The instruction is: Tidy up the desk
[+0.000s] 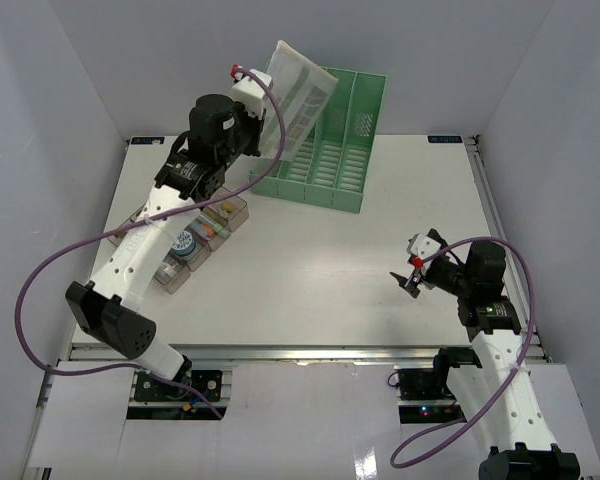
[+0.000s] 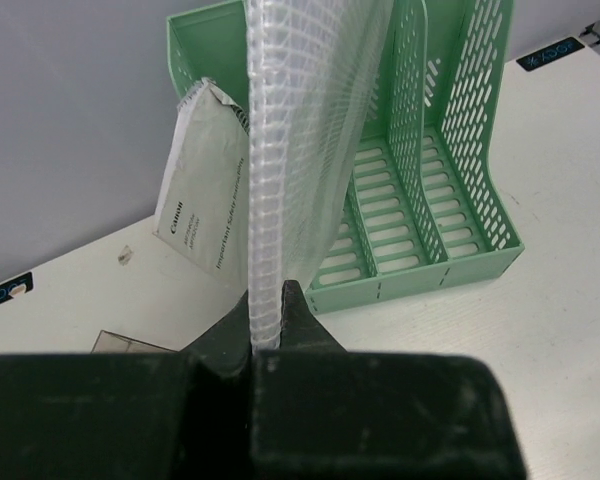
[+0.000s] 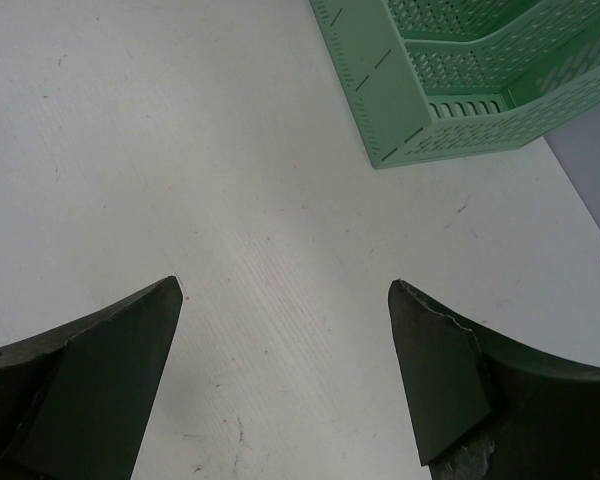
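While my right tool (image 3: 285,290) hangs spread wide over the near tabletop (image 1: 320,300), my left tool (image 2: 268,300) clamps a mesh pouch (image 2: 300,140) by its edge.
Light, floppy and slick, I judge; the stitched rim is the sound hold, up by the far green file rack (image 2: 460,190).

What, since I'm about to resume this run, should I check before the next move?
1. Grip: left hand is shut on the edge of the mesh pouch: ok.
2. Aim: the pouch stands tilted at the left end of the green file rack; which slot it lines up with: cannot tell.
3. Room: the rack slots in view are bare: ok.
4. Right hand: open, holding nothing, over bare desk, apart from the rack: ok.
5. Left arm crosses over the clear compartment box; whether they touch: cannot tell.
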`<action>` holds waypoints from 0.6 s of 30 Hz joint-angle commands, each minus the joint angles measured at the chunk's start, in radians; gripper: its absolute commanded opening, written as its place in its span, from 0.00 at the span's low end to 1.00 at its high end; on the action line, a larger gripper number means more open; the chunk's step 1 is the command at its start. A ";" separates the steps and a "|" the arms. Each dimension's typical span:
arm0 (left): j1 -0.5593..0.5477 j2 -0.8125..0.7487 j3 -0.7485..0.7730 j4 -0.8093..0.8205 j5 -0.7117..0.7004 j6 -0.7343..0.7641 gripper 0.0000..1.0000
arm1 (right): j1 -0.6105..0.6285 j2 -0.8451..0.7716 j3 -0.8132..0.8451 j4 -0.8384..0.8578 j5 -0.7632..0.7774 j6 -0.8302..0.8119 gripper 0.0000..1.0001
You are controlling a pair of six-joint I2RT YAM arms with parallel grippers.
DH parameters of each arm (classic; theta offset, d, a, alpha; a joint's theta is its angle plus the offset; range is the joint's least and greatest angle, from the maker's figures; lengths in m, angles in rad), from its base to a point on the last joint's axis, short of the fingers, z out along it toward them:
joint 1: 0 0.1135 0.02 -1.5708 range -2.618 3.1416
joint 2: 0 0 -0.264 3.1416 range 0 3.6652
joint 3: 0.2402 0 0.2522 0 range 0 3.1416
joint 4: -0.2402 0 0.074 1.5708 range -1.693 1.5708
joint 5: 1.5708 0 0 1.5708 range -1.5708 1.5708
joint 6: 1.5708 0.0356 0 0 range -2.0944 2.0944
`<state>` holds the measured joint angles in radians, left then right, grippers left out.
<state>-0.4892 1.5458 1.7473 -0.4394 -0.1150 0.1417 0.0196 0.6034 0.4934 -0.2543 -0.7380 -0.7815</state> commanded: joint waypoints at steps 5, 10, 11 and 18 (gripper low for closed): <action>-0.003 -0.150 -0.070 0.157 -0.047 0.001 0.00 | -0.007 0.004 -0.004 0.033 -0.029 0.001 0.90; -0.002 -0.133 -0.084 0.154 -0.044 -0.006 0.00 | -0.007 0.004 -0.003 0.032 -0.029 0.000 0.90; -0.002 -0.129 -0.088 0.158 -0.045 -0.007 0.00 | -0.007 0.004 -0.003 0.032 -0.029 0.000 0.90; 0.000 -0.103 -0.091 0.181 -0.063 -0.002 0.00 | -0.007 0.006 -0.004 0.032 -0.030 -0.004 0.90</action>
<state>-0.4892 1.4578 1.6498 -0.3511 -0.1539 0.1417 0.0189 0.6060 0.4934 -0.2543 -0.7444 -0.7820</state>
